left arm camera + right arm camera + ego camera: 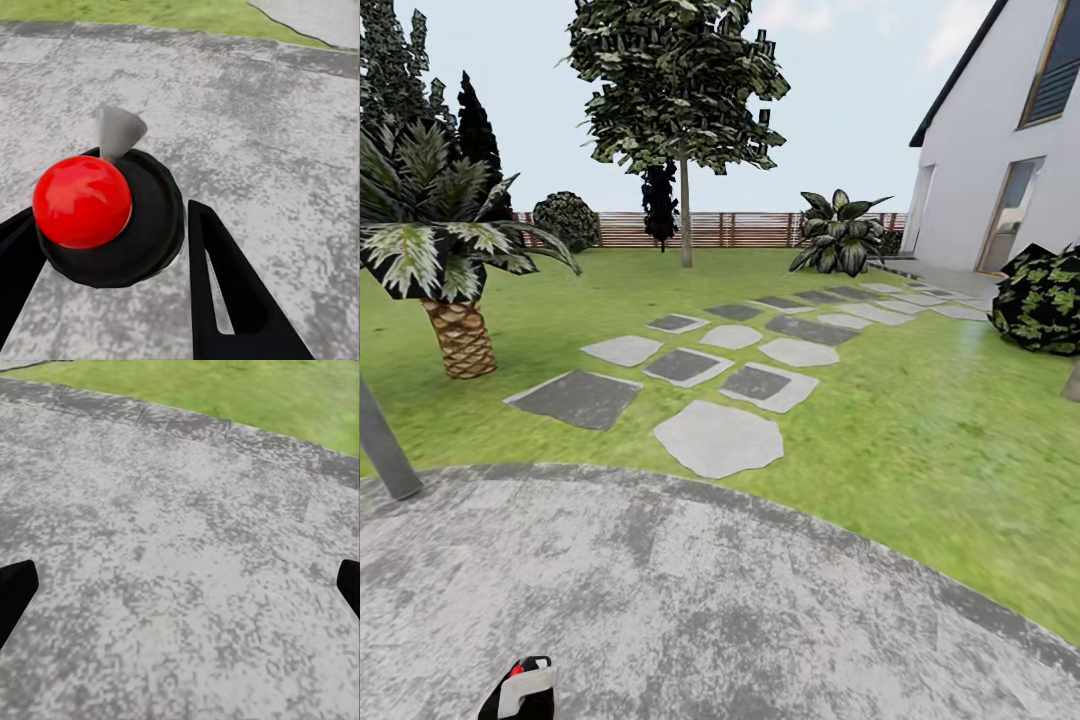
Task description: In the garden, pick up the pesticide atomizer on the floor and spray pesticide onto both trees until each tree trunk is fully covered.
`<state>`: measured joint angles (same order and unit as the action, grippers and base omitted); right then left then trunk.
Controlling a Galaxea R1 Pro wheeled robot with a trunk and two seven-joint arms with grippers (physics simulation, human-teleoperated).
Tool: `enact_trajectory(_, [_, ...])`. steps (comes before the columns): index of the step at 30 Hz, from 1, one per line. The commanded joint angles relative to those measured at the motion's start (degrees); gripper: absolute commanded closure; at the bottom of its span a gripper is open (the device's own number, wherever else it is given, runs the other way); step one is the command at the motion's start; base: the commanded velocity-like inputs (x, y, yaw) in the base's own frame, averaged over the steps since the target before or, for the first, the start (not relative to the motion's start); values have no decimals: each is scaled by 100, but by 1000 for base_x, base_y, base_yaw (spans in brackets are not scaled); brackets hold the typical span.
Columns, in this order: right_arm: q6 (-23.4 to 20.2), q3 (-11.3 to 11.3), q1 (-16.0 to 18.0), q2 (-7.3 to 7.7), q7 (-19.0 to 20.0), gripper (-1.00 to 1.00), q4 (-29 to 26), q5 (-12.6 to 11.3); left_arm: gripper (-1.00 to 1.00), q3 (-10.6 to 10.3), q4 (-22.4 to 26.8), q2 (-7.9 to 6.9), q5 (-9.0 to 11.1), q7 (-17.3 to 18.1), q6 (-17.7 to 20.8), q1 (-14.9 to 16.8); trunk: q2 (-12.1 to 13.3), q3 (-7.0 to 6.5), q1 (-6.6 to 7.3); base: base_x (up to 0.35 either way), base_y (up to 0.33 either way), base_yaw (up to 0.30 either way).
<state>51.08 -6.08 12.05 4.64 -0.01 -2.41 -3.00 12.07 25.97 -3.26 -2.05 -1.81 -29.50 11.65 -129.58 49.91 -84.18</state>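
Observation:
The pesticide atomizer (105,217) has a black round body, a shiny red ball on top and a grey cone nozzle. In the left wrist view it sits between the two black fingers of my left gripper (112,214), which is shut on it above the grey paving. A small part of it (520,690), red, white and black, peeks in at the bottom edge of the head view. My right gripper (180,592) is open, its fingertips far apart over bare paving. A thick-trunked palm is in view at the left of the head view.
I stand on a round grey paved patch (690,600). Ahead lie lawn (920,420), stepping stones (720,438), a short palm (458,335), a thin-trunked dark-leaved tree (685,215), a slat fence (750,230) and bushes (1045,300). The white house (1000,160) stands at the right, a grey pole (385,445) at the left.

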Motion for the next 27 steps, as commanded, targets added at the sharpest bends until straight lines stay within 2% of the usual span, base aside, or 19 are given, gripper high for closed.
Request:
enact_trajectory(1, [16, -7, 4, 0, 10, -100, 4, -16, 100, 6, -4, 1, -23, -16, -19, 4, -2, 6, -2, 340, 0, 0])
enact_trajectory(27, [15, -7, 4, 0, 10, -100, 4, -15, 100, 9, -4, 1, -23, -21, -16, 4, -2, 6, -2, 340, 0, 0])
